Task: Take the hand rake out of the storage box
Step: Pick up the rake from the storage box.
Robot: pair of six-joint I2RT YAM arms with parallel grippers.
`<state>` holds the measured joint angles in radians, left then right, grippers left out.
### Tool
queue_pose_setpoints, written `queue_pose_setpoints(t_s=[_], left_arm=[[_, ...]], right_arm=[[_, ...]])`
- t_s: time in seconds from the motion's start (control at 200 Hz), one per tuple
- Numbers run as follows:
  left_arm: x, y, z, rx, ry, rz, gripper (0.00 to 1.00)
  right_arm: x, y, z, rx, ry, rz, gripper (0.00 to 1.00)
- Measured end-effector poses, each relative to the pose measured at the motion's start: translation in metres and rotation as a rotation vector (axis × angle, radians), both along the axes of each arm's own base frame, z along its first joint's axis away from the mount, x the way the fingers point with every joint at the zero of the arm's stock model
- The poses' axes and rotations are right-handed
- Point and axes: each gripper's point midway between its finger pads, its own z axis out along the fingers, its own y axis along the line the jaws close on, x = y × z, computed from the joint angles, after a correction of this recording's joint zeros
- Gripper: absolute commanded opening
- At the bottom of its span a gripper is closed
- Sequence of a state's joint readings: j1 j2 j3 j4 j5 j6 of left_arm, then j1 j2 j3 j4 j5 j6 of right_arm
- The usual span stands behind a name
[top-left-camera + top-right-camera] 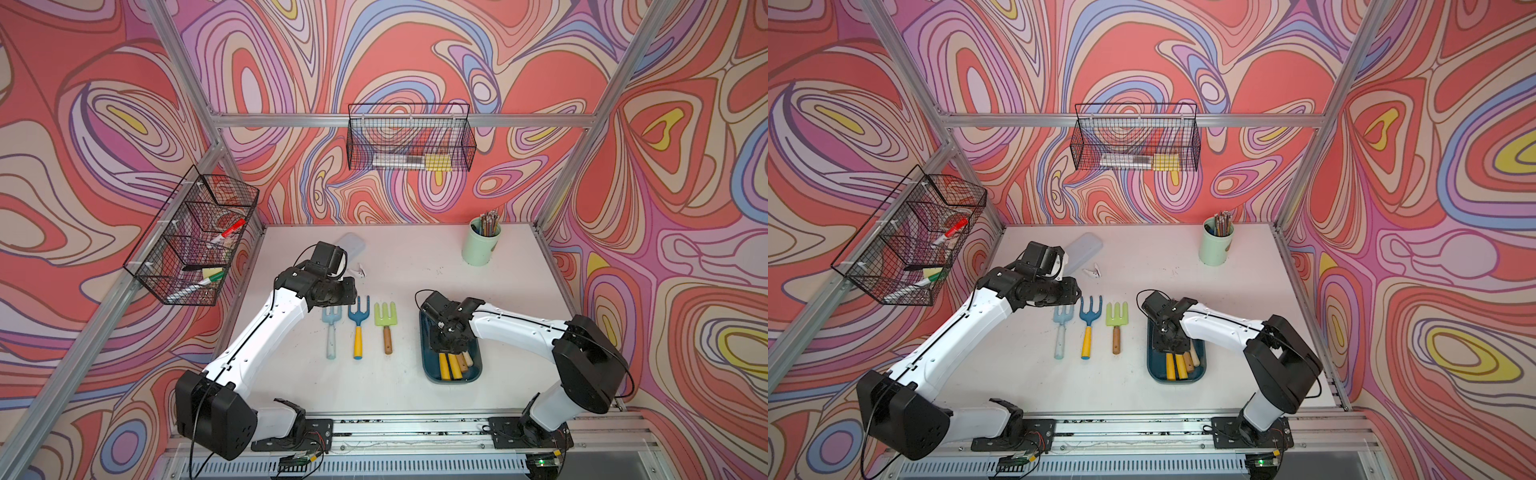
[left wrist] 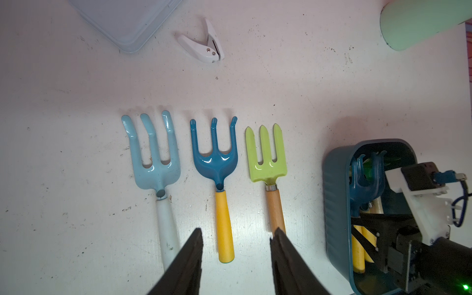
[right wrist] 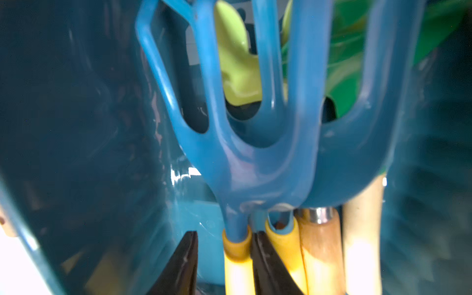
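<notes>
The dark teal box [image 1: 424,357] sat on the white table [image 1: 374,395] near the right arm, and the hand rake [image 3: 242,166] was inside it. In both top views the right arm covered most of the box, so only the handle ends [image 1: 444,368] stuck out: two yellow, one wooden, one pale. The right wrist view showed what was hidden there: the hand rake's blue head, another blue tool head [image 3: 357,153] just beside it, and a green shape [image 3: 237,71] behind. It also showed the right gripper [image 3: 224,233] down in the box, its jaws spread around the hand rake's yellow handle. One finger [image 3: 265,263] touched the handle and the other had a small gap, so it was not pinching. The left wrist view showed the left gripper [image 2: 237,231], jaws spread wide and holding nothing, above three rakes side by side on the table: a light blue rake [image 2: 153,158], a dark blue rake [image 2: 217,163] and a green rake [image 2: 267,158]. It also showed a white clip [image 2: 204,43] clearly. Only the top views showed a wire basket [image 1: 409,139] on the back wall and another [image 1: 195,237] on the side wall.
</notes>
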<state>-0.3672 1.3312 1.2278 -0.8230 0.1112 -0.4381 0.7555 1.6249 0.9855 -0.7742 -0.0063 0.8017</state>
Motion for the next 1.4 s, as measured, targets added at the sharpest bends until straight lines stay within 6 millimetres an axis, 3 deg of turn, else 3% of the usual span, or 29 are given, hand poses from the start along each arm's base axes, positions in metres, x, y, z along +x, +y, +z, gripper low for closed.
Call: queue_pose_setpoints(t_s=[0.195,0.486,0.801,1.057,1.227,1.397], left_arm=[[0.001,0.001,0.003,0.004,-0.007,0.004,0.47],[0.003,-0.007,0.015,-0.035,-0.021,-0.017,0.48],[-0.014,-0.054,0.032,-0.282,0.026,-0.156,0.50],[-0.037,-0.099,0.058,-0.515,0.012,-0.287,0.51],[-0.058,-0.126,0.044,-0.628,0.079,-0.350,0.54],[-0.071,-0.141,0.034,-0.585,0.093,-0.388,0.55]], right_arm=[[0.005,0.002,-0.004,-0.004,-0.012,-0.003,0.10],[0.007,-0.001,0.005,-0.015,-0.029,-0.011,0.02],[0.036,0.004,0.088,0.070,-0.187,0.004,0.00],[0.064,0.002,0.124,0.132,-0.280,-0.013,0.00],[0.093,0.009,0.143,0.243,-0.362,-0.048,0.00],[0.123,0.024,0.165,0.368,-0.418,-0.088,0.00]])
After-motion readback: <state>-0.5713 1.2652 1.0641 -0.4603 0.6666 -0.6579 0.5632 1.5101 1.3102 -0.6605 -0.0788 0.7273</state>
